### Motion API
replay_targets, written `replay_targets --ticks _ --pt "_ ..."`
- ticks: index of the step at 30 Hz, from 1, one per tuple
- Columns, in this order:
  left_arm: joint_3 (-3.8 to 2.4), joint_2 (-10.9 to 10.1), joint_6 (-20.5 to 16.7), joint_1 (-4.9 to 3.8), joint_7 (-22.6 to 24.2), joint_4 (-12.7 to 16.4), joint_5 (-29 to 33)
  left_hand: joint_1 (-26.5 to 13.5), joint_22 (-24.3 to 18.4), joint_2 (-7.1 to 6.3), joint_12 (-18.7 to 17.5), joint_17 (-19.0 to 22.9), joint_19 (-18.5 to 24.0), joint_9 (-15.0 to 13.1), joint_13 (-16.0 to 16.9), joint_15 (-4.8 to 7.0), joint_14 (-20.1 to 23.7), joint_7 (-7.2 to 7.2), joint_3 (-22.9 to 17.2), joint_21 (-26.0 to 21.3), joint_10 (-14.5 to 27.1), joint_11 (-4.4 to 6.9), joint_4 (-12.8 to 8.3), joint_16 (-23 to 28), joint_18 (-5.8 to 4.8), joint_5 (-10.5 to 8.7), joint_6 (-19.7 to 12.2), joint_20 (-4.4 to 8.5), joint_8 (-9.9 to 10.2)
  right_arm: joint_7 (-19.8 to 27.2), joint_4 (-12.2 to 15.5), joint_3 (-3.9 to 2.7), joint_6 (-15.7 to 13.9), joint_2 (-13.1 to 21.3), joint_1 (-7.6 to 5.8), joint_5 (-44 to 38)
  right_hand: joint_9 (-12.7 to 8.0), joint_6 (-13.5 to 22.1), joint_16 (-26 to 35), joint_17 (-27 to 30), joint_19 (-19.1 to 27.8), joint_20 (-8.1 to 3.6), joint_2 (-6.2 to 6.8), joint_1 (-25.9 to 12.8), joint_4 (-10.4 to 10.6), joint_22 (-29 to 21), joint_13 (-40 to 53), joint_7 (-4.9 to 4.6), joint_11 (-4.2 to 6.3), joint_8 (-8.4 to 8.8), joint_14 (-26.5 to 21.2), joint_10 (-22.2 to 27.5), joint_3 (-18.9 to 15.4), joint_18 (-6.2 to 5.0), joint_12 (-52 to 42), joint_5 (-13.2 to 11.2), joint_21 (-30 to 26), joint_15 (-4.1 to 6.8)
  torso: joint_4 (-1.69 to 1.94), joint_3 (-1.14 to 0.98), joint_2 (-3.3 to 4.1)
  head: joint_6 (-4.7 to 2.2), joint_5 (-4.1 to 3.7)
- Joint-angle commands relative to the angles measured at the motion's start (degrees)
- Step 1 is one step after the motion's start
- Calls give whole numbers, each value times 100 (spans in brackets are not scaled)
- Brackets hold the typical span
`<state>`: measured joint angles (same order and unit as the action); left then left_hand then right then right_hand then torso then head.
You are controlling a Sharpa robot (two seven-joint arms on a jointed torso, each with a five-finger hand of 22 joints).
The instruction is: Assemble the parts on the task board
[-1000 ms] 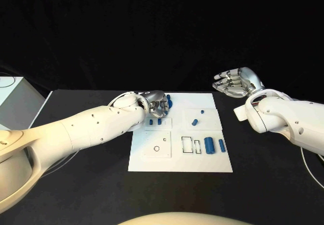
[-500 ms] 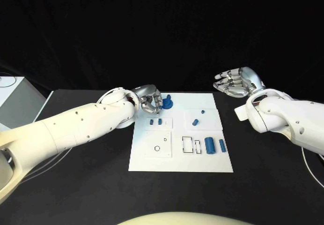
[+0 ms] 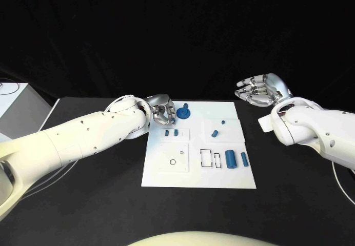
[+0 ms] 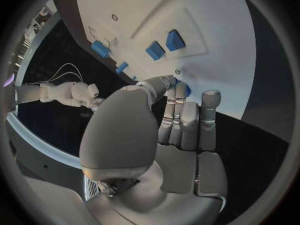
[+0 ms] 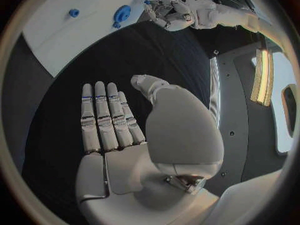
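My black table (image 3: 89, 195) carries the white task board (image 3: 198, 177), which lies flat at the middle of it, long side running from 6 toward 12 o'clock. Dark table surface shows all round the board, wide at 9, 6 and 3 o'clock and only a narrow strip at 12. At 9 o'clock, off the table's far left corner, a white box (image 3: 16, 110) stands just beside the edge; I cannot tell whether it rests on the table or next to it. From my left wrist, the board (image 4: 206, 30) meets the dark tabletop (image 4: 262, 85) along a clean edge. From my right wrist, the board (image 5: 75, 25) lies on the same black top (image 5: 162, 55).
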<state>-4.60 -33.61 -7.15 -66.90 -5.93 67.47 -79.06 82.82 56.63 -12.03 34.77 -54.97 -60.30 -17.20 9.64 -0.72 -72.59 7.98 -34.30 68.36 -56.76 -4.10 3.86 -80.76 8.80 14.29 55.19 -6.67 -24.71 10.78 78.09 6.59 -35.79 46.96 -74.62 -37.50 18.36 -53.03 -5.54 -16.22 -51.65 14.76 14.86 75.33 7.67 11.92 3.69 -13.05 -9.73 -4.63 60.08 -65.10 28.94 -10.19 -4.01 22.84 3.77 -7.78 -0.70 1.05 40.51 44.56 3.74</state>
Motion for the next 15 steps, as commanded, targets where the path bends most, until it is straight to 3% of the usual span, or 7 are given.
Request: replay_targets --ticks 1,15 --pt "1 17 214 -1 -91 -21 -71 -51 -5 14 -33 9 26 -5 -8 3 -15 -9 13 -9 -39 -12 -34 -15 -18 23 48 -1 -10 65 5 -1 36 1 0 -20 -5 -2 35 5 29 8 -23 -1 -23 -5 -6 -46 -7 25 13 39 15 -35 0 38 6 -22 -4 -4 6 5 4" --pt "16 81 196 1 -139 -104 -135 -55 -20 16 -41 28 41 -5 -11 3 -6 -10 13 -20 -45 -12 -35 -10 -14 23 52 -1 -5 67 12 -1 34 -1 0 -20 -5 -2 35 5 29 8 -23 -1 -23 -5 -6 -46 -7 25 13 39 15 -35 0 38 6 -22 -6 -1 4 23 2"
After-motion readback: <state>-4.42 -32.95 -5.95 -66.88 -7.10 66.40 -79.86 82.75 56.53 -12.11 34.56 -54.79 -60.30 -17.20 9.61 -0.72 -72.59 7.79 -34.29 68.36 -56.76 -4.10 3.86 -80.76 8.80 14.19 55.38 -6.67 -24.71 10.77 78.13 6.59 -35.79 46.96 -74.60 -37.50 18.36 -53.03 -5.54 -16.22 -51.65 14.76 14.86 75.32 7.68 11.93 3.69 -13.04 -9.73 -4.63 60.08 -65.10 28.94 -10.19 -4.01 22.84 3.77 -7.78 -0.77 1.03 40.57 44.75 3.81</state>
